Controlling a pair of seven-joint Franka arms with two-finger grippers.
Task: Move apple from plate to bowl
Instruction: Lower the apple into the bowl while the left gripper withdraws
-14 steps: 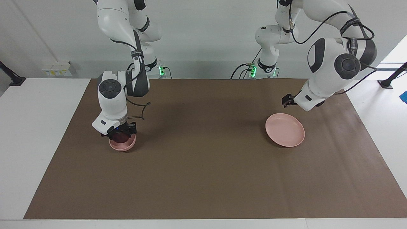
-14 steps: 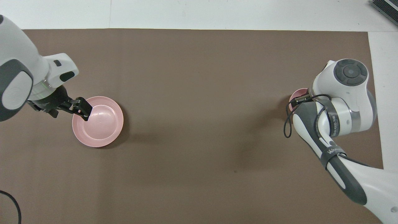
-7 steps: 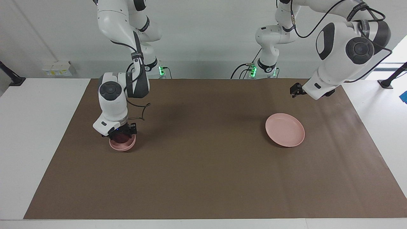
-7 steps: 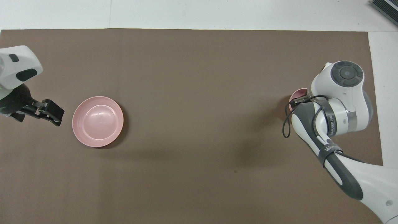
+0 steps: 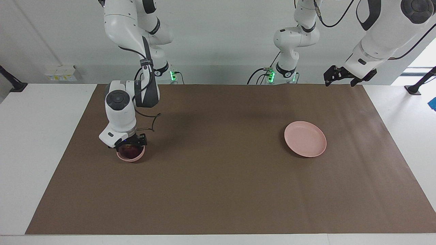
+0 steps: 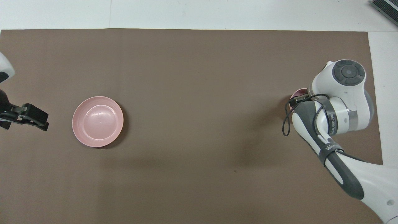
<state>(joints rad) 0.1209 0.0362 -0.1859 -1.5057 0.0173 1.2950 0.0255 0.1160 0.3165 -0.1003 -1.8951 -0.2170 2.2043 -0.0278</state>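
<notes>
Apple [image 5: 129,150] in bowl [image 5: 130,157] beneath right fingers [image 5: 140,140].

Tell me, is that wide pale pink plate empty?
Empty: the wide pale pink plate shows only bare surface; the dark red apple sits in the small pink bowl.

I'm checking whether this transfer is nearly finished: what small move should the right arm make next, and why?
Probably lift the right tool straight up, clear of the bowl. The apple already sits inside the bowl, the plate is bare, and the left tool waits raised off to the side, so only withdrawing seems left.
</notes>
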